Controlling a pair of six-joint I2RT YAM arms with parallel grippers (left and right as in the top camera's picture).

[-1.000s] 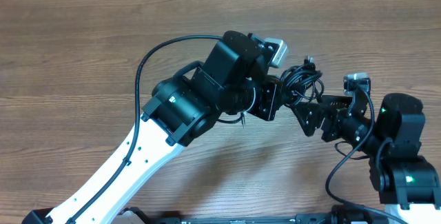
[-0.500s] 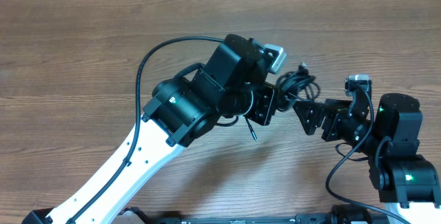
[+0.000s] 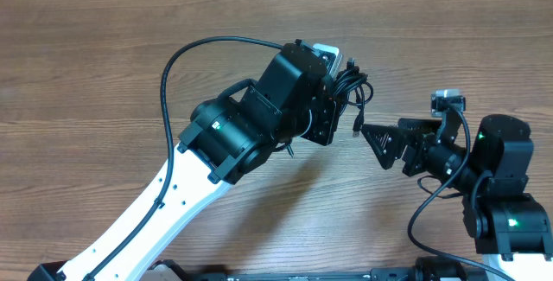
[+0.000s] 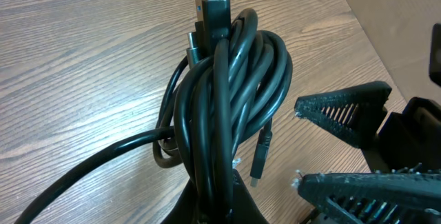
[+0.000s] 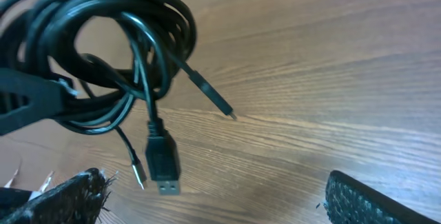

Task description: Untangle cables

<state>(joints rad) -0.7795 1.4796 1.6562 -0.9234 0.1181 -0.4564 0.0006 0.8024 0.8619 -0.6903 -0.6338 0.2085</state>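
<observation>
The cables [image 3: 350,86] are a bunch of thin black cords held up off the wooden table. My left gripper [image 3: 337,101] is shut on the bunch; in the left wrist view the cables [image 4: 227,100] rise from between its fingers [image 4: 224,207], with a plug [image 4: 215,3] on top. My right gripper [image 3: 373,138] is open and empty, just right of the bunch and apart from it. In the right wrist view the cables [image 5: 117,45] hang at the upper left, a USB plug [image 5: 163,163] dangles, and the right gripper [image 5: 217,203] gapes wide below.
The wooden table [image 3: 104,65] lies under both arms. The left arm's thick black cable [image 3: 173,73] arcs over the table to the left of the bunch. The right arm's base [image 3: 510,220] stands at the lower right.
My left gripper has carried the cable bunch up and to the left, away from my right gripper. The right gripper's tips, earlier at the bunch, now stand apart from it.
</observation>
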